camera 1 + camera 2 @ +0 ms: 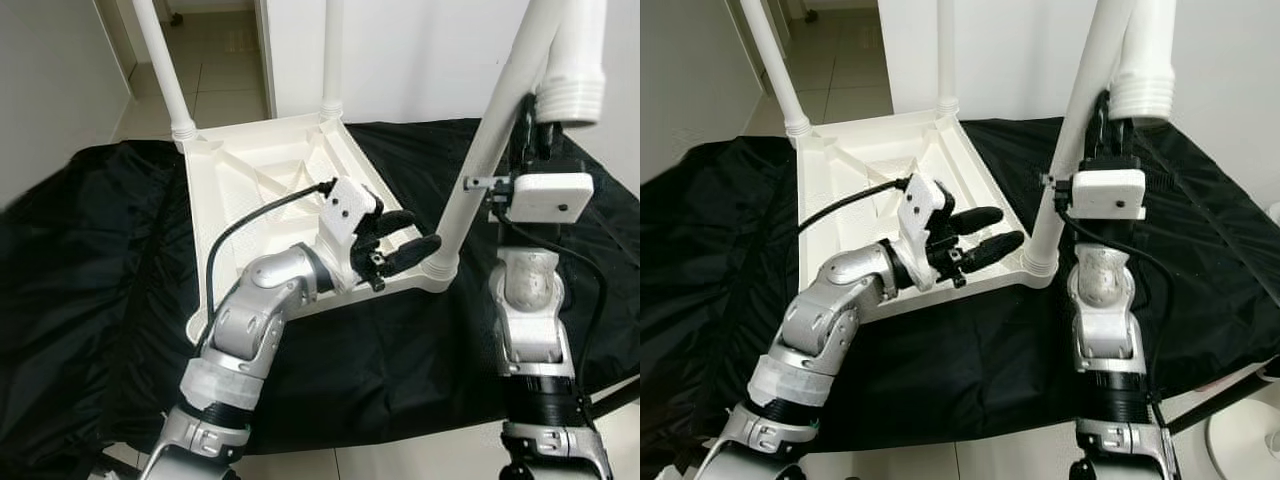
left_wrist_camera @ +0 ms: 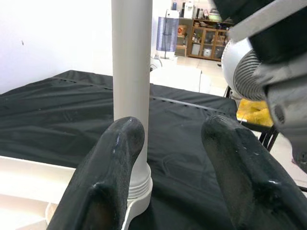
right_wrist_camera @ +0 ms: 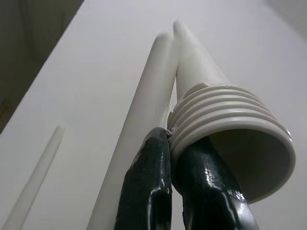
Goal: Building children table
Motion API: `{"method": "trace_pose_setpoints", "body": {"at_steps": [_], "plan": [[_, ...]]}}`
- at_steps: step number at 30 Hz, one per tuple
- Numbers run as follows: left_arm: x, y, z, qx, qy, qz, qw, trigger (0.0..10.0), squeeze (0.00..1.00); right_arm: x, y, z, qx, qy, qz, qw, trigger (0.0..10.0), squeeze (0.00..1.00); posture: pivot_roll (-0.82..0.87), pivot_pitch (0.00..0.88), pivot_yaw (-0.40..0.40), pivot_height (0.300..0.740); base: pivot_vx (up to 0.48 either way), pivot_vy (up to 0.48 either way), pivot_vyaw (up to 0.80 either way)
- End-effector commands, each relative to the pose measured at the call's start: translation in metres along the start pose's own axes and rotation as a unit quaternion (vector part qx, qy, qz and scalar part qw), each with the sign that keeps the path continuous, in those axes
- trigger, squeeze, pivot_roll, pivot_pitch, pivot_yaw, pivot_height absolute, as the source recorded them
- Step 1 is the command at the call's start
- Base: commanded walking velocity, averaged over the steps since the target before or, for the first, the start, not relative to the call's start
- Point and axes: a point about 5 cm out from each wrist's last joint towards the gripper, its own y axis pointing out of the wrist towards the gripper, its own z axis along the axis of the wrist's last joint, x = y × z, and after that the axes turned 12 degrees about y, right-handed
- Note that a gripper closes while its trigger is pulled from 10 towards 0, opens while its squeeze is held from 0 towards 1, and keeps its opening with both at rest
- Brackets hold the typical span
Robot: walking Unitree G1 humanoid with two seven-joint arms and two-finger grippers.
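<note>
Tabletop (image 1: 262, 170): I see it upside down on the black sheet (image 1: 90, 260), three legs screwed in.
Left tool (image 1: 405, 247): released, beside the near leg (image 1: 480, 160).
Right tool (image 3: 168, 187): clenched on a loose threaded leg (image 1: 577, 60), raised.

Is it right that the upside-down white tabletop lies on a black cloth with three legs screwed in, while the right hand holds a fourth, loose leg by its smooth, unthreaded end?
Not quite. The right hand grips the loose leg at its threaded end; the right wrist view shows the screw ridges right at the fingers. The rest stands: the tabletop lies upside down on the black cloth with three legs in.
</note>
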Motion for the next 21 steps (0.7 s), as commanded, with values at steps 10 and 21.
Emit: {"method": "trace_pose_setpoints", "body": {"at_steps": [10, 21], "plan": [[-0.015, -0.002, 0.022, 0.040, -0.032, 0.006, 0.999, 10.0, 0.00, -0.047, 0.002, 0.034, 0.149, -0.063, 0.160, 0.974, 10.0, 0.00, -0.05, 0.000, 0.095, 0.740, 0.000, 0.000, 0.00], [-0.029, -0.010, 0.024, 0.038, -0.029, 0.039, 0.998, 10.0, 0.00, -0.060, -0.029, 0.015, 0.107, -0.065, 0.229, 0.965, 10.0, 0.00, -0.04, 0.000, 0.076, 0.740, 0.000, 0.000, 0.00]]}}
